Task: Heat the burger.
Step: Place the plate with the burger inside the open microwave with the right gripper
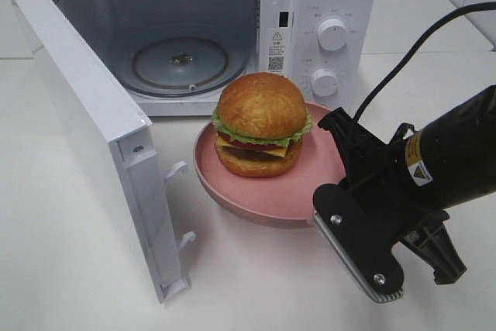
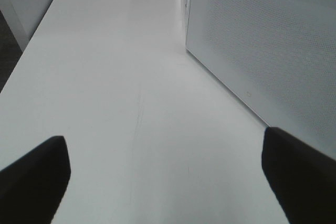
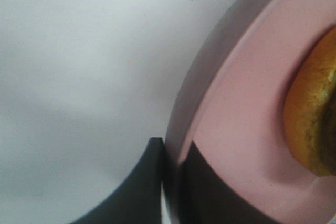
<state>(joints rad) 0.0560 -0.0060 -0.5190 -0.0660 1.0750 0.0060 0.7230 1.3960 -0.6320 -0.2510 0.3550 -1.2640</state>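
Observation:
The burger [image 1: 261,125], with a golden-brown bun, lettuce, tomato, cheese and a dark patty, stands upright on a round pink plate [image 1: 263,195] in front of the open microwave [image 1: 329,5]. My right gripper [image 1: 325,190] is shut on the plate's near right rim. In the right wrist view its two dark fingers [image 3: 149,187] pinch the rim [image 3: 247,103], with the burger's bun [image 3: 310,124] beyond. I cannot tell whether the plate is lifted off the table. My left gripper [image 2: 165,177] is open and empty over bare table; it is out of the exterior high view.
The microwave door [image 1: 85,114] swings out to the left of the plate; its outer face shows in the left wrist view [image 2: 262,51]. The glass turntable [image 1: 180,63] lies inside the cavity. Two knobs [image 1: 332,34] are on the right panel. A black cable [image 1: 403,60] trails behind the right arm.

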